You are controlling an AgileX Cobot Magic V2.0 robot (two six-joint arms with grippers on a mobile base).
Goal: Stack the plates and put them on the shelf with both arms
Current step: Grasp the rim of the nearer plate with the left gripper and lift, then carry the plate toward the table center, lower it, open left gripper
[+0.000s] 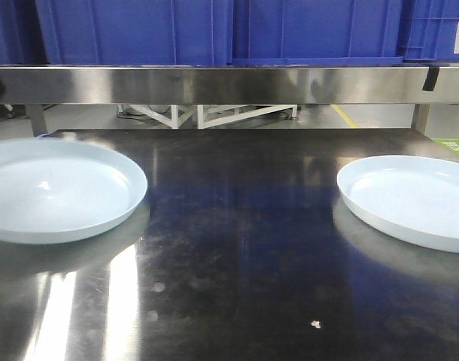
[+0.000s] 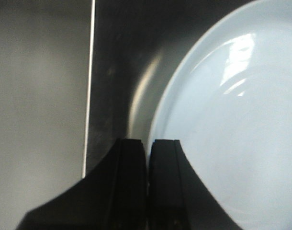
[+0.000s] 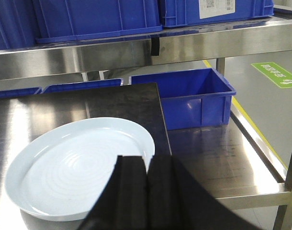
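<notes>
The left end effector (image 2: 148, 184), black and angular, has its two fingers closed on the rim of the left plate (image 2: 232, 124). The right end effector (image 3: 147, 191) is closed and empty, above the near edge of the right plate (image 3: 79, 167). Both plates are round, shallow and glossy, pale bluish-white with a low raised rim; faint concentric rings show in the right one. The left one is held up, well apart from the right one, which lies flat on the dark, scuffed, reflective steel counter (image 1: 237, 248). Behind it runs the shelf (image 1: 229, 84), its front rail brushed stainless steel, carrying big blue plastic crates (image 1: 214, 30). Farther right stand an open blue crate (image 3: 196, 98) and a green floor marking (image 3: 275, 74).
</notes>
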